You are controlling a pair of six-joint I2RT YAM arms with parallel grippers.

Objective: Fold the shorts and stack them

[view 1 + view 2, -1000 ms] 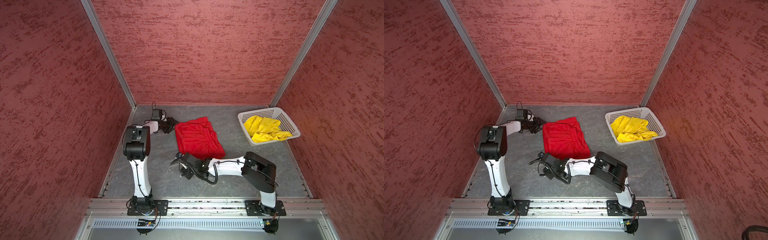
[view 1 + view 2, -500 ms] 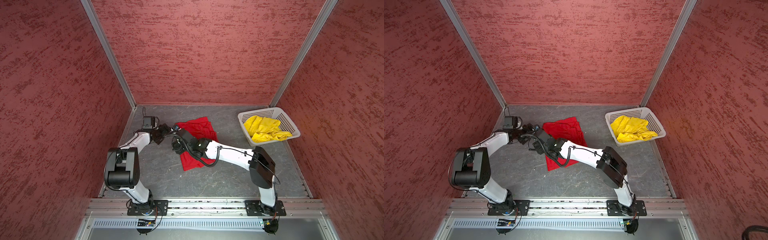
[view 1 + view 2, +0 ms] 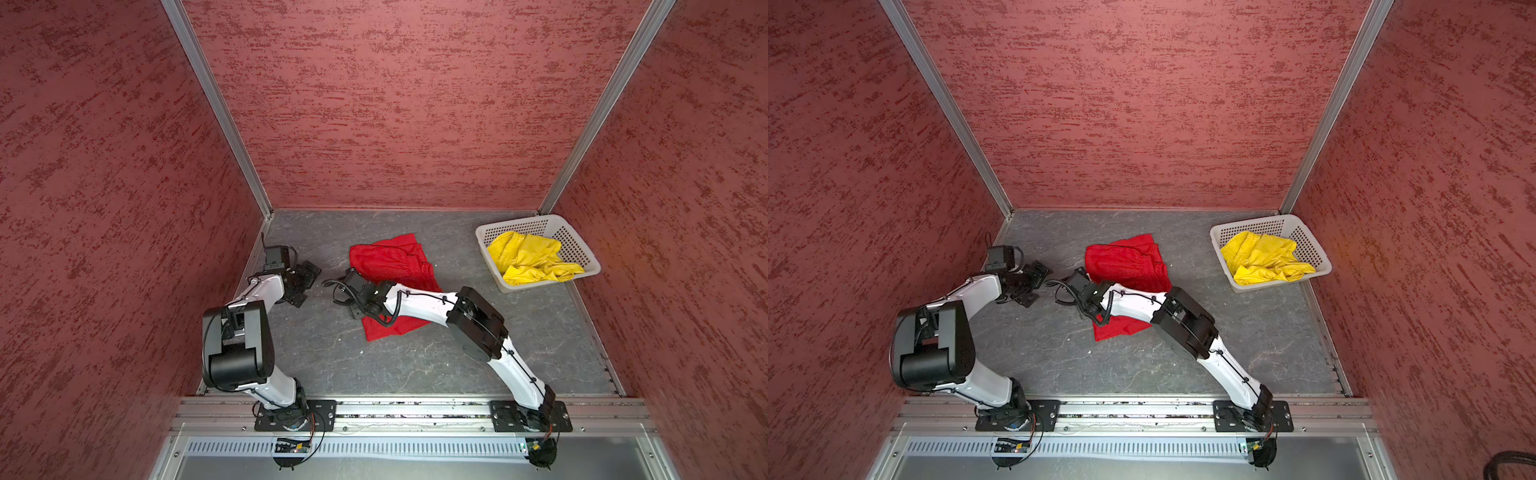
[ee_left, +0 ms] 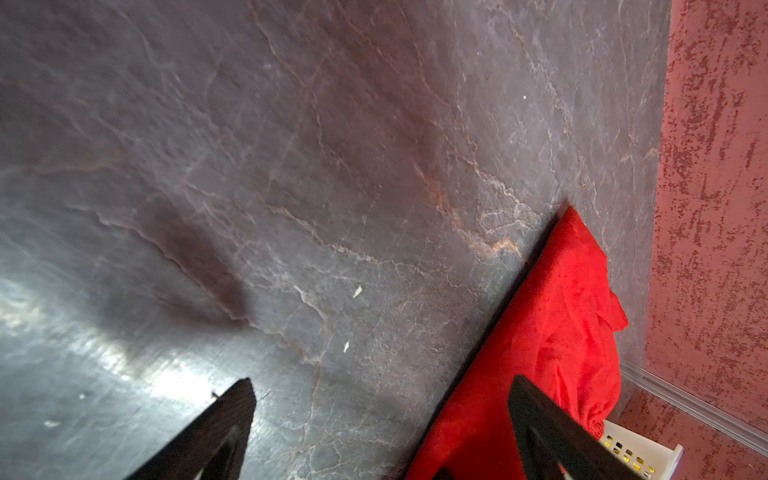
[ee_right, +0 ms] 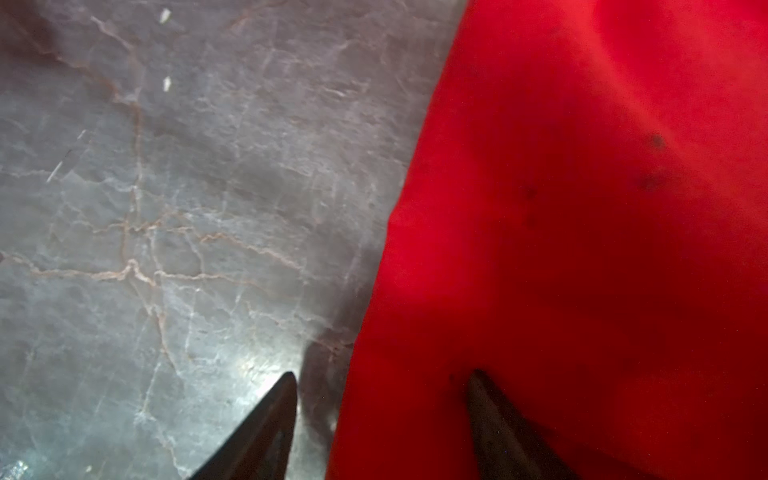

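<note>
Right arm has pulled back a touch since half a second ago: in both top views the right gripper (image 3: 352,303) sits at the left edge of the red shorts (image 3: 390,257), mid-table (image 3: 374,365) with that arm lying across them, and the yellow shorts (image 3: 528,257) are bunched in the white basket (image 3: 484,245). Left wrist view: left gripper (image 4: 380,380) gaping wide, holding nothing, red shorts beside one finger. Right wrist view: jaws apart, empty, straddling the shorts' edge.

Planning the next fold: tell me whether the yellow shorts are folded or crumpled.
Crumpled: the yellow shorts lie bunched in loose wrinkles inside the basket.
</note>
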